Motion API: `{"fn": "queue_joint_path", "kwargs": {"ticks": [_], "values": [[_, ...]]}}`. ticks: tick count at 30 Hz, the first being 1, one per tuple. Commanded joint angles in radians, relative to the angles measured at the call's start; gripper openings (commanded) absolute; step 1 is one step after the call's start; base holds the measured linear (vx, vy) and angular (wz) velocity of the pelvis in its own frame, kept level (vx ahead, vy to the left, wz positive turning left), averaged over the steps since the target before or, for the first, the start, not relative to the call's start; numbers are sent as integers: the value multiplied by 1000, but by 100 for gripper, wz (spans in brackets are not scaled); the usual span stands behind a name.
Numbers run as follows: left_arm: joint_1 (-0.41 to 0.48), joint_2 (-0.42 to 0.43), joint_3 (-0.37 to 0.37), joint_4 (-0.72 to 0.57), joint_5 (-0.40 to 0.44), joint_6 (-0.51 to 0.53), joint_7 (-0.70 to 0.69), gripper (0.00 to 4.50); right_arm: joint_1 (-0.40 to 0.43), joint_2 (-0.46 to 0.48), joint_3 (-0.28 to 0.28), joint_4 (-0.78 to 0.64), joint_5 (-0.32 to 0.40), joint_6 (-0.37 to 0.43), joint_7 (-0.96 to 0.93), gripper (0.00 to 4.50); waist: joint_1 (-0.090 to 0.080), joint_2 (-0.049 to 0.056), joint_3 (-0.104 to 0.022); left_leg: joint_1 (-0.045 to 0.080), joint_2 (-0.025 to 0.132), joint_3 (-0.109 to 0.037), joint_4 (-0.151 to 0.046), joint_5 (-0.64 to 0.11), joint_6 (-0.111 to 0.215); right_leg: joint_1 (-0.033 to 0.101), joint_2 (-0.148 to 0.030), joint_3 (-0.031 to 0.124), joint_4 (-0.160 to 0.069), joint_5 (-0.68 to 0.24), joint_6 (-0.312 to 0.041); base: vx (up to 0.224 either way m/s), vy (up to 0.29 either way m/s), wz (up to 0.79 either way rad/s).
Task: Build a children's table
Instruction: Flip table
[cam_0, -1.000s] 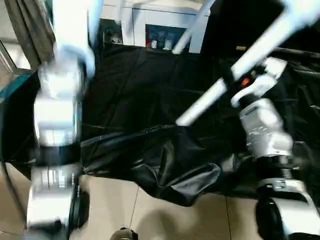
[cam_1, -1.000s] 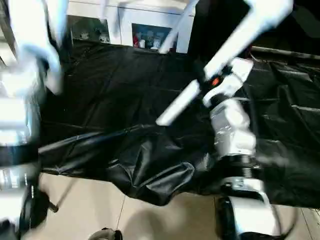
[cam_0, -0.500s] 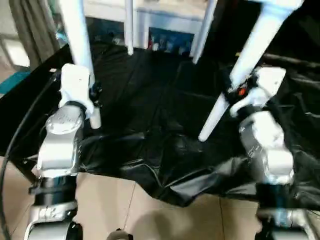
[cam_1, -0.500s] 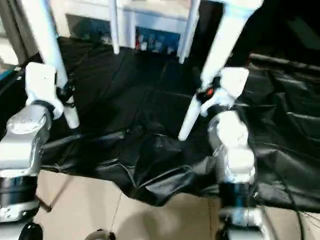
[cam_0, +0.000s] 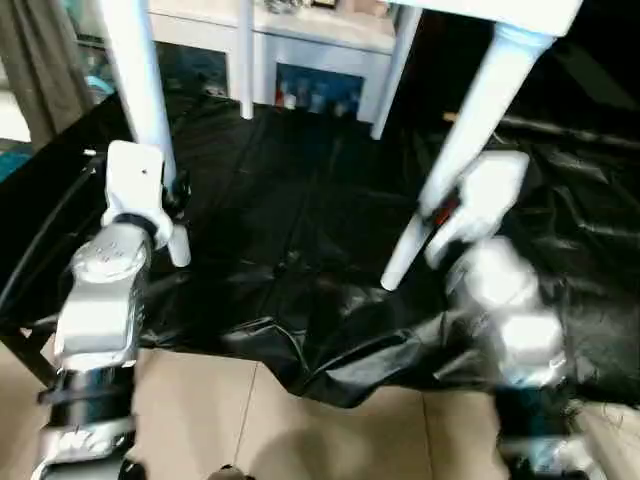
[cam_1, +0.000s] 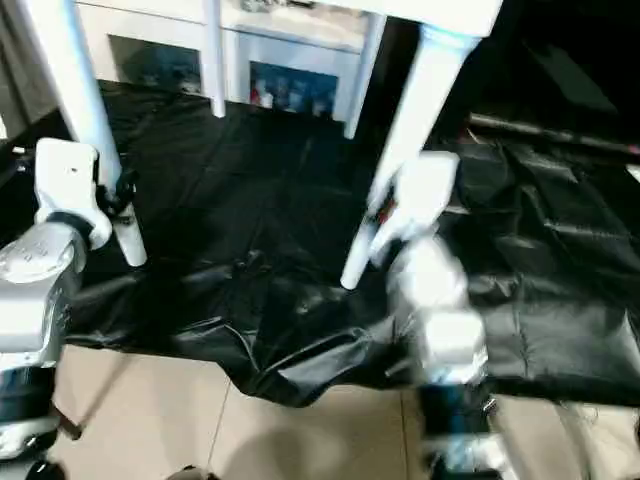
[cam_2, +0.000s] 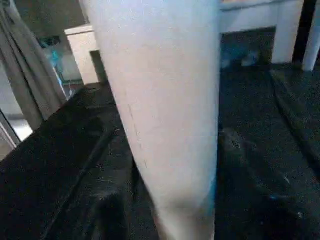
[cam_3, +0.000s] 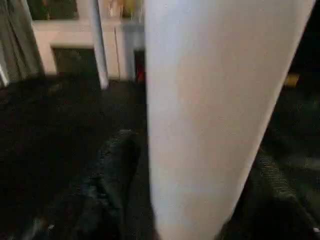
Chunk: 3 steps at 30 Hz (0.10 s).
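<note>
The white children's table stands over the black sheet with its legs pointing down; its top's edge (cam_0: 500, 12) runs along the upper border. My left gripper (cam_0: 172, 195) is against the near left leg (cam_0: 140, 90), low down near its tip. My right gripper (cam_0: 432, 215) is against the near right leg (cam_0: 470, 120), which slants down to a tip at the sheet. Each near leg looms close in its wrist view, the left leg (cam_2: 165, 110) and the right leg (cam_3: 215, 115). Two far legs (cam_0: 246, 60) (cam_0: 392, 70) reach down behind.
A crumpled black sheet (cam_0: 300, 200) covers the work surface and hangs over its near edge above the tiled floor (cam_0: 250, 420). A white cabinet (cam_0: 320, 40) with small items stands at the back. A grey curtain (cam_0: 40, 60) hangs at far left.
The table has swung from tilted to nearly upright, its legs now pointing down at the sheet. Both arms moved with the near legs. The camera has shifted too.
</note>
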Motion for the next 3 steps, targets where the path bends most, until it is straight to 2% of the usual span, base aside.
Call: {"fn": "queue_joint_path", "kwargs": {"ticks": [1, 3], "values": [[41, -9, -14, -32, -19, -12, -28, 280, 6, -8, -5, -27, -6, 11, 2, 302, -8, 15, -64, 53, 48, -42, -99, -614, -149, -2, -43, 25, -82, -372, -98, 0, 0, 0], [63, -10, -2, -47, -28, -16, -30, 285, 17, -12, -7, -41, -6, 11, 2, 323, -6, 21, -58, 52, 50, -35, -99, -567, -137, -6, -43, 30, -83, -336, -103, 0, 0, 0]]}}
